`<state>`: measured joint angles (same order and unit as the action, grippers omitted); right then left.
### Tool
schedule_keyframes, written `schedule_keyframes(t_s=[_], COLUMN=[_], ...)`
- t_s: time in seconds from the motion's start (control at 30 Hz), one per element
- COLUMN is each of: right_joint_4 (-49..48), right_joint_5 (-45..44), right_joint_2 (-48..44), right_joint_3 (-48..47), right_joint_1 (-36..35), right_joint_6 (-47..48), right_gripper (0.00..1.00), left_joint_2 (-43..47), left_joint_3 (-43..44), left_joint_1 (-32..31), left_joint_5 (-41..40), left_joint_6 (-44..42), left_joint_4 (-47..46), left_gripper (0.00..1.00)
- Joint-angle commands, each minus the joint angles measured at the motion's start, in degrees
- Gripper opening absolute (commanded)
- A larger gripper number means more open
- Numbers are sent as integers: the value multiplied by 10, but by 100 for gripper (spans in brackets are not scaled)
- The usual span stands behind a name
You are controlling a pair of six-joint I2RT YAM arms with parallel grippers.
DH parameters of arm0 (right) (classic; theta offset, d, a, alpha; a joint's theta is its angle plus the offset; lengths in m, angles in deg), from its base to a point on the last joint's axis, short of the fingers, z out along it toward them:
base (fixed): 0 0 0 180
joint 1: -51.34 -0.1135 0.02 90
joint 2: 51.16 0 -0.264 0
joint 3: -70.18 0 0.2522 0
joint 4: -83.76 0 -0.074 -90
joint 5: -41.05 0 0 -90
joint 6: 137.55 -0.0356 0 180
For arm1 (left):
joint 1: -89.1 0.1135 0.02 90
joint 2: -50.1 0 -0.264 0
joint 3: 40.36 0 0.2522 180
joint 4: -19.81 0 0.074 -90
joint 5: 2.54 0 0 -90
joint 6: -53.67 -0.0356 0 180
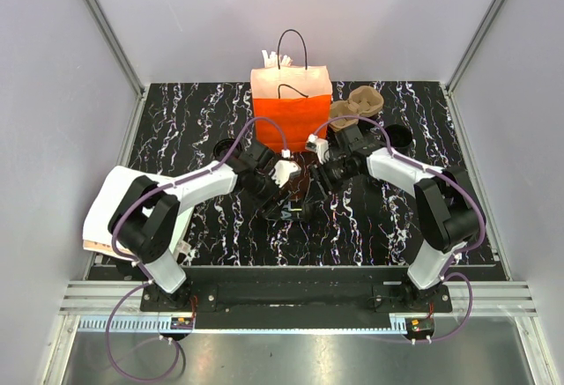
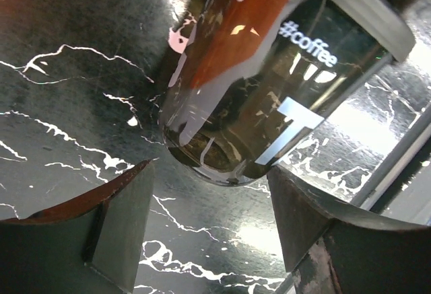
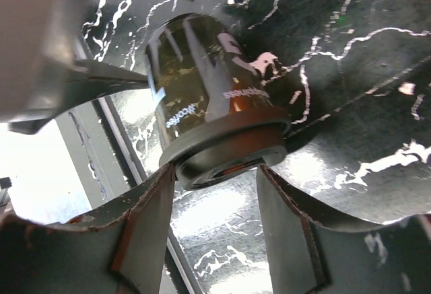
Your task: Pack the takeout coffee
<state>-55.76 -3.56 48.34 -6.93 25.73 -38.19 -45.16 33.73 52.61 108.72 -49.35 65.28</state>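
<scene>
Two claws flank the takeout coffee (image 1: 298, 189) near the table's middle, short of the orange paper bag (image 1: 291, 116) at the far edge. The cup seems to lie on its side, base toward the left gripper (image 2: 209, 186), lid toward the right gripper (image 3: 215, 173). Both are spread, pinching nothing; the right looks nearer.
</scene>
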Motion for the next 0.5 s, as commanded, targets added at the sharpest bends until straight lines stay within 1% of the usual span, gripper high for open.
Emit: schedule_keyframes(t_s=[0.0,0.27,0.4,0.47], right_joint_4=[-13,-13,-9,-7], right_joint_5=[23,21,-13,-4], right_joint_2=[-8,-4,-40,-50], right_joint_3=[-27,-37,-29,-22], right_joint_1=[-15,-23,-16,-6], right_joint_6=[-5,-10,4,6], right_gripper=[57,57,60,60], left_joint_2=[-13,-34,-39,-39], left_joint_3=[4,23,28,27], left_joint_1=[-2,-2,11,21], left_joint_5=[-9,37,60,69], left_joint_6=[4,-11,-13,-12], left_joint_4=[-27,-37,-38,-38], left_gripper=[71,72,72,72])
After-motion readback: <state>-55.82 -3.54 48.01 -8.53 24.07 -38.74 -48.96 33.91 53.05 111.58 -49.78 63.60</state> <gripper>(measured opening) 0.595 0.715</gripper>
